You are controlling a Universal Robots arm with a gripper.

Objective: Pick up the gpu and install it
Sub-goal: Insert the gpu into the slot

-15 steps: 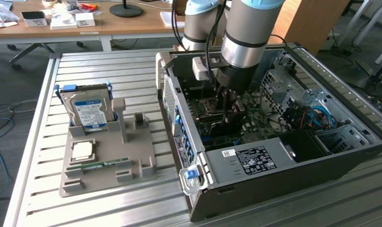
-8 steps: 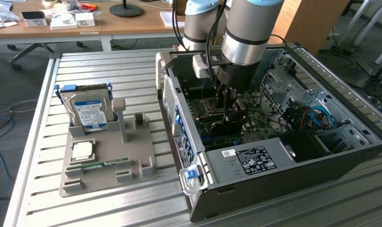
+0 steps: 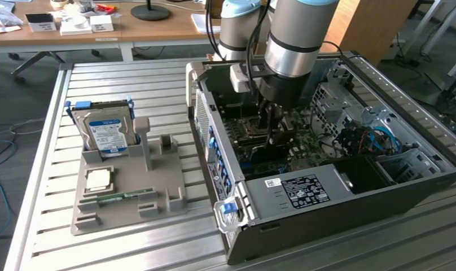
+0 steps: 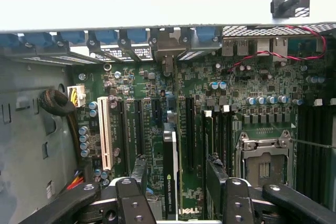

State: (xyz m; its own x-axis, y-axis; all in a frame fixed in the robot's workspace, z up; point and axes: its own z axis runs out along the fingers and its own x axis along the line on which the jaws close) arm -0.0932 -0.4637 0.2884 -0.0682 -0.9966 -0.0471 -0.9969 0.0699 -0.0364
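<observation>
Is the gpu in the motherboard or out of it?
In: the gpu stands on edge in a motherboard slot, between the open pincer fingers.

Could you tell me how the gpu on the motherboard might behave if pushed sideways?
The gpu looks a thin, rigid board, so probably stiff. Standing on edge on the motherboard, it might tip unless fully seated.

Open computer case (image 3: 408,186) on slatted table (image 3: 122,248), grey holder tray (image 3: 126,206), upright hard drive (image 3: 106,132), memory stick (image 3: 126,196)

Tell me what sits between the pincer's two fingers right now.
In the wrist view, the gpu stands edge-on between the open pincer's fingers, in a motherboard slot, with a gap to each finger.
</observation>
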